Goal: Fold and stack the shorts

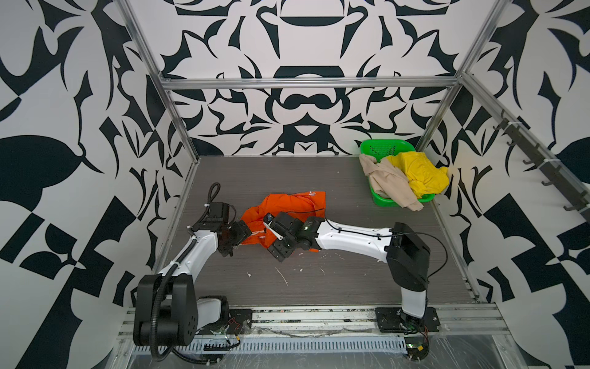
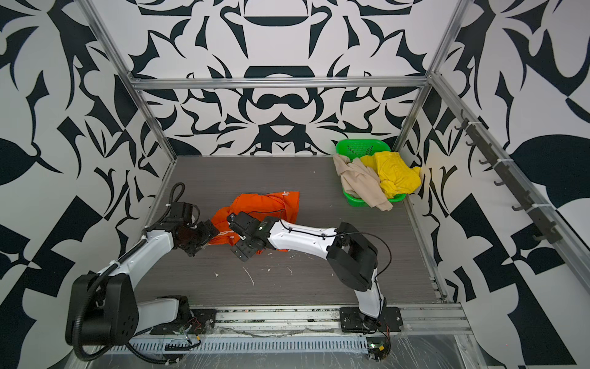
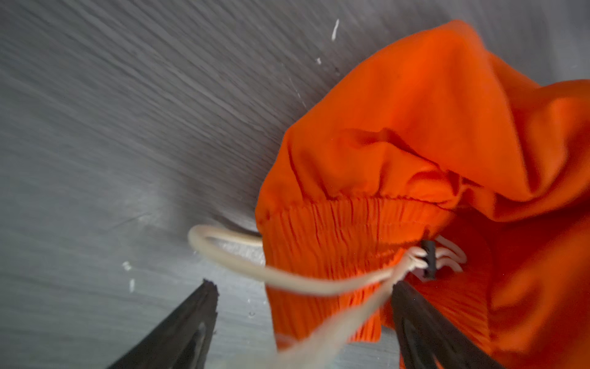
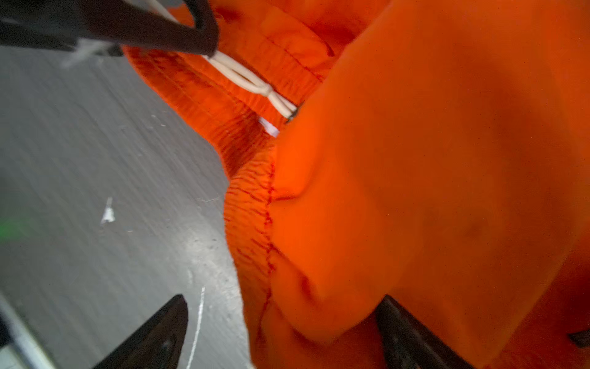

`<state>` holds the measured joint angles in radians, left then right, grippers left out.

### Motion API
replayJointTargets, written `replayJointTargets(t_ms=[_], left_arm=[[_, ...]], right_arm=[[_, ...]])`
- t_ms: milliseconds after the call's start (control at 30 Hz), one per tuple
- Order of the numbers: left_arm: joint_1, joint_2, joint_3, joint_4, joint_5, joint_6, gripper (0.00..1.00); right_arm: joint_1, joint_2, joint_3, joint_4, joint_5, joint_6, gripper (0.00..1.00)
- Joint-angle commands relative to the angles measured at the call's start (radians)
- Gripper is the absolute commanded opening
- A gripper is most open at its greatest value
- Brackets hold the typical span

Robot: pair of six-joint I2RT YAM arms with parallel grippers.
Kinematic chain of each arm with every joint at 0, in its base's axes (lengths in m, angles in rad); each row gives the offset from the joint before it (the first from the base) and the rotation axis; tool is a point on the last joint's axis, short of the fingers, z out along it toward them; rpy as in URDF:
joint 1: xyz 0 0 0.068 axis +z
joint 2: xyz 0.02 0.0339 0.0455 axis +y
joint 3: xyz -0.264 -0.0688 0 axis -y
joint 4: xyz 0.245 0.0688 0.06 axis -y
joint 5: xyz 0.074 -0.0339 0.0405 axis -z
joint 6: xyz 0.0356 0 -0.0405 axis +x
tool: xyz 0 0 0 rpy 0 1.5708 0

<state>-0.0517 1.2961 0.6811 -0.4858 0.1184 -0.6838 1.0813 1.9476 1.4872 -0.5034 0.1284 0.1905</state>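
The orange shorts [image 1: 287,204] [image 2: 265,204] lie crumpled in the middle of the grey table. Both grippers are at the waistband end. My left gripper [image 1: 238,234] [image 3: 303,287] is open; the ribbed waistband [image 3: 335,249] and a loop of white drawstring [image 3: 242,268] lie between its fingers. My right gripper [image 1: 271,238] [image 4: 284,300] is open too, straddling a fold of orange cloth [image 4: 415,159] at the waistband's edge. The beige shorts [image 1: 388,182] and yellow shorts [image 1: 421,174] are heaped in the basket, with the beige pair hanging over its front rim.
The green perforated basket [image 1: 380,147] [image 2: 357,147] stands in the back right corner against the wall. Metal frame posts [image 1: 178,127] bound the table's sides. White scuffs [image 1: 282,276] mark the near table. The arm bases sit on a rail [image 1: 303,314] at the front edge.
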Motion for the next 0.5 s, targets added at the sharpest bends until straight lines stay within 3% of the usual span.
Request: replayJointTargets(t_ms=[0,100,167,233,300,367,433,467], left_arm=[[0.004,0.066,-0.001,0.072,0.02,-0.018,0.86],[0.004,0.115,0.004,0.108,0.008,-0.02,0.64],[0.004,0.123,0.02,0.108,-0.001,-0.017,0.43],[0.003,0.092,0.037,0.081,-0.019,-0.009,0.31],[0.003,0.027,0.07,0.016,-0.062,0.009,0.24],[0.004,-0.084,0.116,-0.063,-0.107,0.035,0.19],[0.004,-0.174,0.174,-0.14,-0.15,0.069,0.16],[0.003,-0.219,0.206,-0.172,-0.166,0.092,0.15]], right_arm=[[-0.006,0.025,0.063,-0.033,0.137,-0.029,0.95],[-0.007,0.062,0.068,-0.018,0.18,-0.036,0.83],[-0.009,0.077,0.076,-0.017,0.185,-0.03,0.63],[-0.011,0.067,0.076,-0.015,0.184,-0.022,0.52],[-0.018,0.034,0.072,-0.009,0.169,-0.019,0.35],[-0.038,-0.015,0.07,-0.004,0.126,-0.006,0.1],[-0.06,-0.072,0.064,0.01,0.075,-0.004,0.0],[-0.07,-0.105,0.06,0.019,0.028,-0.004,0.0]])
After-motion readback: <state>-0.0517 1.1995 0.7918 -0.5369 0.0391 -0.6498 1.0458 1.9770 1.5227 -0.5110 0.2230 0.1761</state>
